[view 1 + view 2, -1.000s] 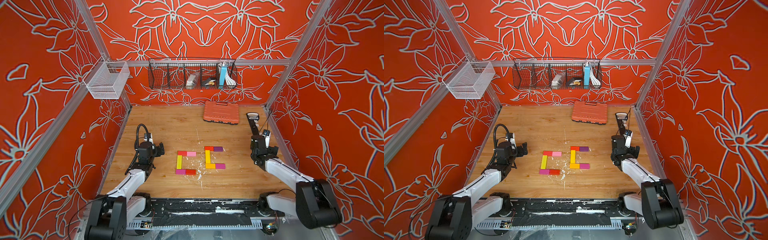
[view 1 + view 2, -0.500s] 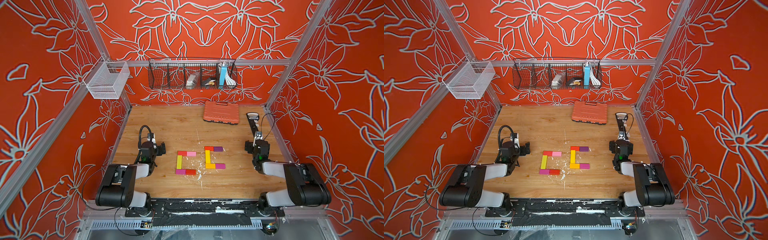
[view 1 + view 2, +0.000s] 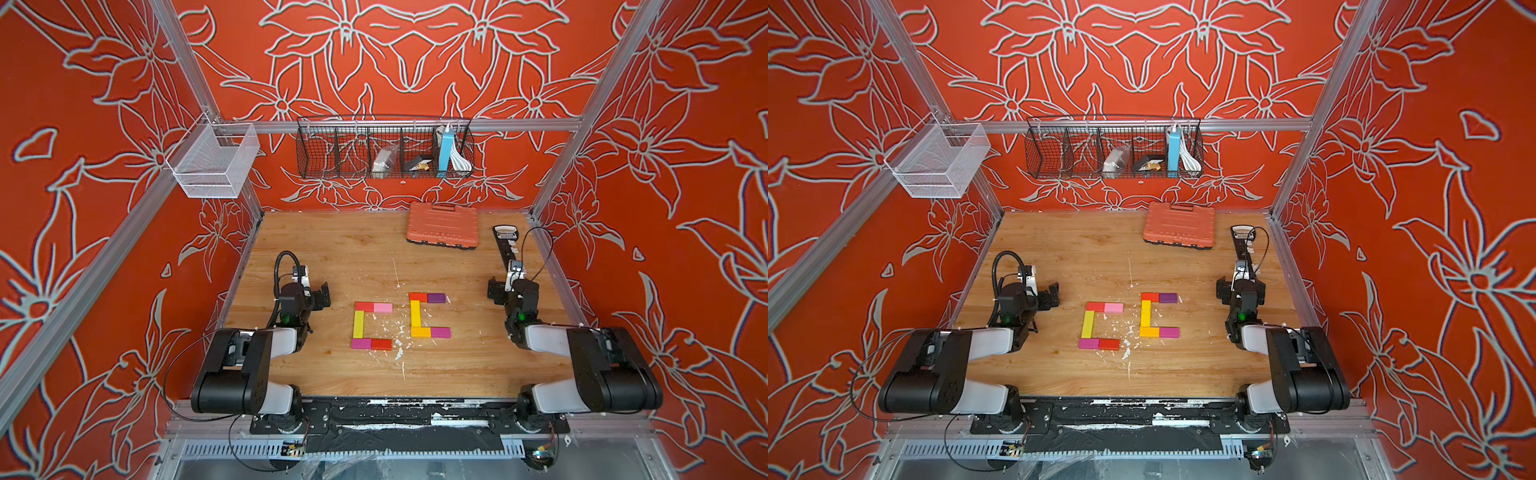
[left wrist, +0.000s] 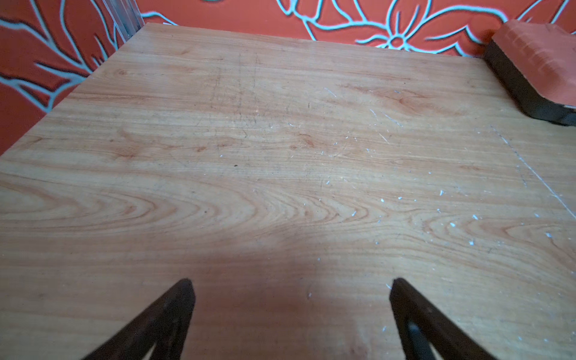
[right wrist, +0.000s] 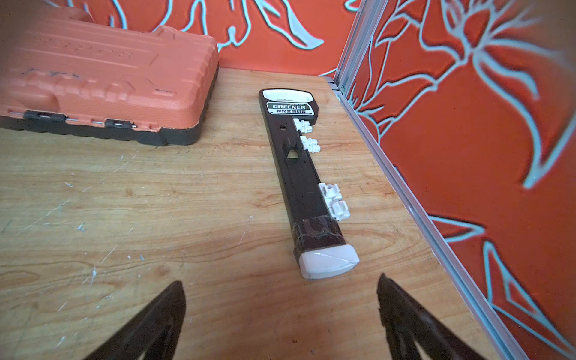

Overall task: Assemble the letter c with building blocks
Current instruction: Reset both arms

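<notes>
The building blocks lie flat mid-table as two C shapes in both top views. The left shape has a yellow bar [image 3: 358,324], red [image 3: 365,306] and pink [image 3: 383,307] behind it, magenta [image 3: 360,343] and red [image 3: 381,344] in front. The right shape has a yellow bar [image 3: 414,312], with red and purple [image 3: 436,297] behind, orange and magenta [image 3: 440,332] in front. My left gripper [image 3: 312,286] [image 4: 291,286] stands open over bare wood, left of the blocks. My right gripper [image 3: 513,286] [image 5: 280,286] stands open to their right. Neither wrist view shows a block.
An orange ribbed tool case [image 3: 442,226] lies at the back right. A black socket rail [image 5: 299,174] with white clips lies along the right wall, its white end just ahead of the right gripper. A black wire basket [image 3: 384,149] and a white mesh basket [image 3: 216,162] hang on the walls.
Both arms have folded down low at the sides of the table. The grippers stayed open and the blocks have not moved.
</notes>
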`<action>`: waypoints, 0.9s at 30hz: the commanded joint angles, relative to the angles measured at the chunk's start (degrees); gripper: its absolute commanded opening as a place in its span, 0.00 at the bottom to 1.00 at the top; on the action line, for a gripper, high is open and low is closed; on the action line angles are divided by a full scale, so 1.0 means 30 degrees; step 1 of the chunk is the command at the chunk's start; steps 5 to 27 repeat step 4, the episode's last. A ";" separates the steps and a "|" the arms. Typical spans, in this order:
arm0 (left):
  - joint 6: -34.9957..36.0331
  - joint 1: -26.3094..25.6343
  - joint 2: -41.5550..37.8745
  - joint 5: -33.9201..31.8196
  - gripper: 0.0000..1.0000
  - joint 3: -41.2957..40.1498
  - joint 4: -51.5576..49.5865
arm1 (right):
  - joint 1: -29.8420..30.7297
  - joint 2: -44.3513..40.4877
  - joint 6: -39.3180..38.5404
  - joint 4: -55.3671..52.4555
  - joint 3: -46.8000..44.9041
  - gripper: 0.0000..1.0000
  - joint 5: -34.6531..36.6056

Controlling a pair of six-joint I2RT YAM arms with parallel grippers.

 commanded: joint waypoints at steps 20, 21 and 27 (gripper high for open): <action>0.0156 -0.0074 -0.0135 0.0012 0.98 0.0219 0.0379 | -0.0196 -0.0179 -0.0155 0.0162 -0.0097 0.98 -0.0398; 0.0156 -0.0074 -0.0135 0.0012 0.98 0.0219 0.0379 | -0.0196 -0.0179 -0.0155 0.0162 -0.0097 0.98 -0.0398; 0.0156 -0.0074 -0.0135 0.0012 0.98 0.0219 0.0379 | -0.0196 -0.0179 -0.0155 0.0162 -0.0097 0.98 -0.0398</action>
